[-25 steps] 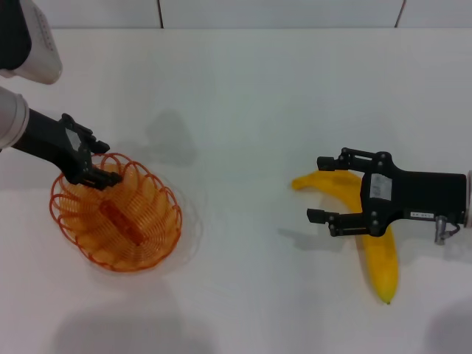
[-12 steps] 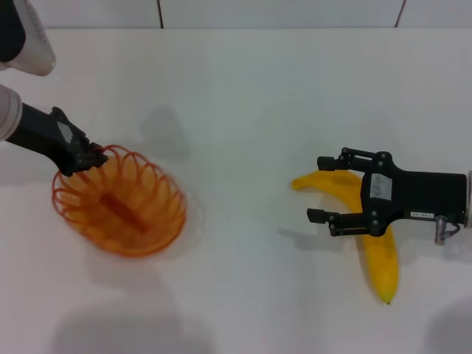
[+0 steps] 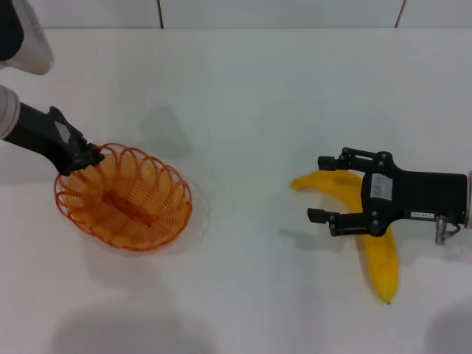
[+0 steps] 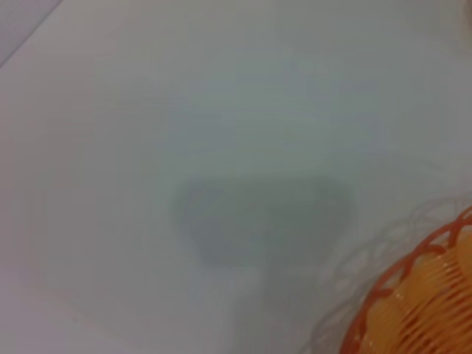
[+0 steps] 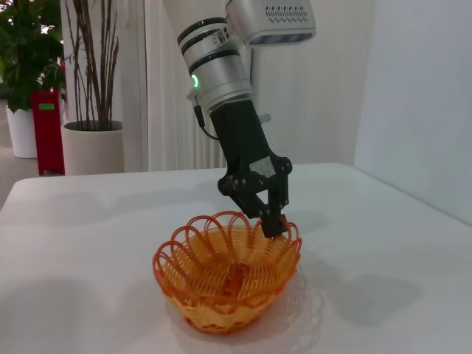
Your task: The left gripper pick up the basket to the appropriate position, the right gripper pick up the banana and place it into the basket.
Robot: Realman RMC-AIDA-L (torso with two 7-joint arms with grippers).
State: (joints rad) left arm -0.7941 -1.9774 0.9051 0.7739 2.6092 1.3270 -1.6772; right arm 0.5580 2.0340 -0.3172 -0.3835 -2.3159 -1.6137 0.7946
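The orange wire basket (image 3: 123, 198) is at the left of the white table. My left gripper (image 3: 92, 155) is shut on the basket's far-left rim. The right wrist view shows the left gripper (image 5: 269, 219) pinching the rim of the basket (image 5: 228, 273), which is low over the table and roughly level. The left wrist view shows only a piece of the basket's rim (image 4: 413, 295). My right gripper (image 3: 316, 189) is open and hovers over the upper part of the yellow banana (image 3: 380, 258), which lies on the table at the right with its fingers on either side of its stem end.
The white table (image 3: 243, 110) spreads between the basket and the banana. A wall edge runs along the far side of the table. Potted plants (image 5: 88, 110) stand beyond the table in the right wrist view.
My left gripper has drawn back a little with the basket's rim in it, and the basket has shifted slightly right and sits more level. The right arm and banana have not moved.
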